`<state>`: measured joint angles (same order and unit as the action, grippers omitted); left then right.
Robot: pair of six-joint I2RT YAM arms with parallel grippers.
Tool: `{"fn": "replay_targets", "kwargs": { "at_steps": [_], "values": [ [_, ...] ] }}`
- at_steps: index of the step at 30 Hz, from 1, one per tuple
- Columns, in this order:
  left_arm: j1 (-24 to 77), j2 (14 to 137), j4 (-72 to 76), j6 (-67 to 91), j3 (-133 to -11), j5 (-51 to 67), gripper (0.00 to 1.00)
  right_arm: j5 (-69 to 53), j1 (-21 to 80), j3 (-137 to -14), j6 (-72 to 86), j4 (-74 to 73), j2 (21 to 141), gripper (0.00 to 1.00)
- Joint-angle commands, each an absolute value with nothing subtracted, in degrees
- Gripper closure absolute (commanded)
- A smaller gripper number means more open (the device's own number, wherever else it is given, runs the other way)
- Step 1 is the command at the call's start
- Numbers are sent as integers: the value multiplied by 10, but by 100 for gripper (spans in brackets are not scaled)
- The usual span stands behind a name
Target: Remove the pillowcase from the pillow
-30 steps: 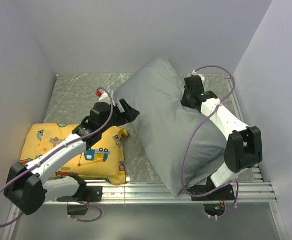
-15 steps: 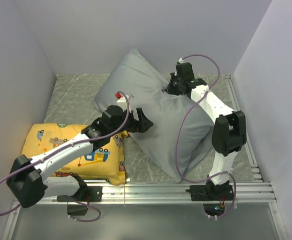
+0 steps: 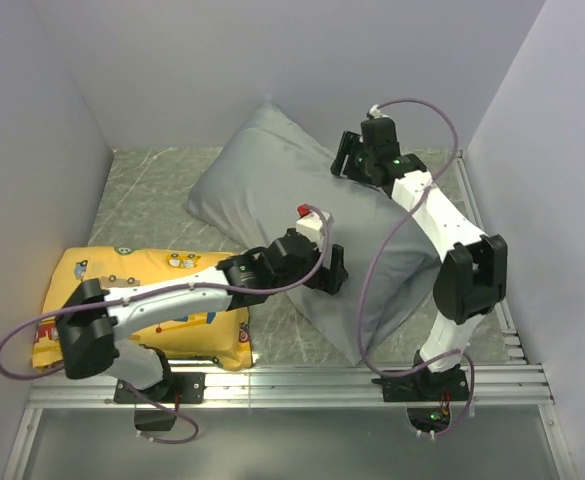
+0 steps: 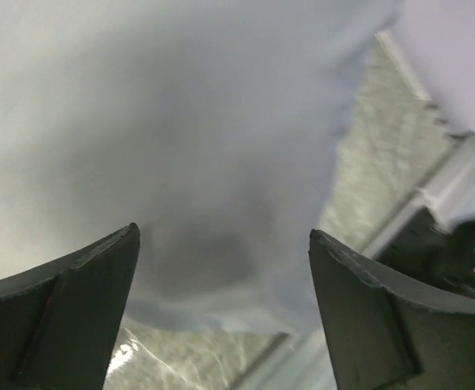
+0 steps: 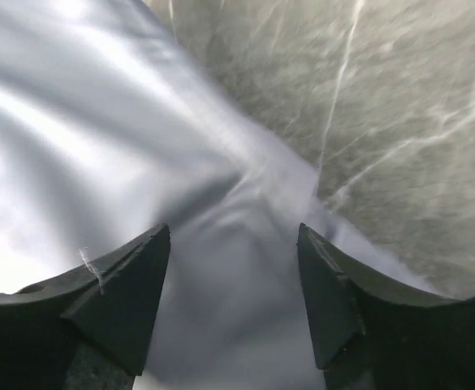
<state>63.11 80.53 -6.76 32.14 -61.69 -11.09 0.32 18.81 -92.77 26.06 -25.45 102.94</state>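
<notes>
Pillowcase (image 3: 272, 190), grey and plumped full, lay slantwise on the marbled table (image 3: 147, 185). One corner pointed toward the back wall and the opposite one reached down by the near rail (image 3: 302, 378) on my right side.

My left gripper (image 3: 332, 277) hung over its near middle, the fingers spread wide with nothing held between them. From that wrist I saw grey cloth filling the view past my fingers (image 4: 75, 301), with its lower edge and a strip of tabletop beyond.

My right gripper (image 3: 355, 160) was at the far right edge of the pillowcase, and it too was spread. Cloth ran up between those fingers (image 5: 115, 292) where the fabric met the table, though the blur kept me from telling whether either pad touched it.

A yellow cushion (image 3: 92, 268) with vehicle prints lay at the near left under my left arm, near the pillowcase's left side.
</notes>
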Motion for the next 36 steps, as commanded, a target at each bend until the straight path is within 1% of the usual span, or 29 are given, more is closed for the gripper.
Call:
{"fn": "replay_targets", "kwargs": {
  "at_steps": [1,3,5,6,8,9,11,12,14,16,20,23,24,28,29,31,32,35,36],
  "values": [
    [629,848,-69,312,-647,-181,11,58,177,-957,265,-272,948,27],
    [629,882,-73,312,-664,-208,14,63,159,-940,276,-277,913,24],
    [628,919,-76,310,-685,-241,22,56,149,-902,284,-272,883,23],
    [627,932,-93,310,-695,-255,34,54,142,-885,287,-267,854,23],
    [611,963,-104,315,-725,-269,49,56,141,-838,291,-258,822,23],
    [602,970,-110,321,-731,-266,66,58,141,-822,293,-257,792,23],
    [567,988,-112,330,-744,-259,81,52,141,-771,298,-251,760,23],
    [554,991,-113,339,-748,-249,92,42,141,-748,304,-244,724,23],
    [513,997,-114,354,-753,-223,100,18,141,-689,308,-232,672,23],
    [487,994,-103,362,-751,-201,100,4,141,-648,311,-225,638,23],
    [444,991,-87,377,-750,-164,100,-60,155,-525,329,-212,550,23],
    [432,998,-85,383,-758,-149,100,-50,182,-459,346,-205,499,23],
    [428,1002,-84,388,-761,-146,99,-35,205,-445,361,-201,490,24],
    [409,1010,-86,403,-773,-114,99,13,253,-378,405,-173,454,31],
    [400,1009,-87,404,-776,-113,100,23,255,-349,427,-168,440,38],
    [389,1006,-87,410,-774,-105,99,47,255,-317,448,-145,425,49],
    [375,1000,-84,413,-773,-98,99,59,255,-292,459,-142,410,64],
    [361,997,-80,416,-774,-77,100,105,254,-257,493,-131,385,82],
    [361,998,-83,414,-779,-76,100,117,254,-251,497,-127,381,83]
  ]
}}
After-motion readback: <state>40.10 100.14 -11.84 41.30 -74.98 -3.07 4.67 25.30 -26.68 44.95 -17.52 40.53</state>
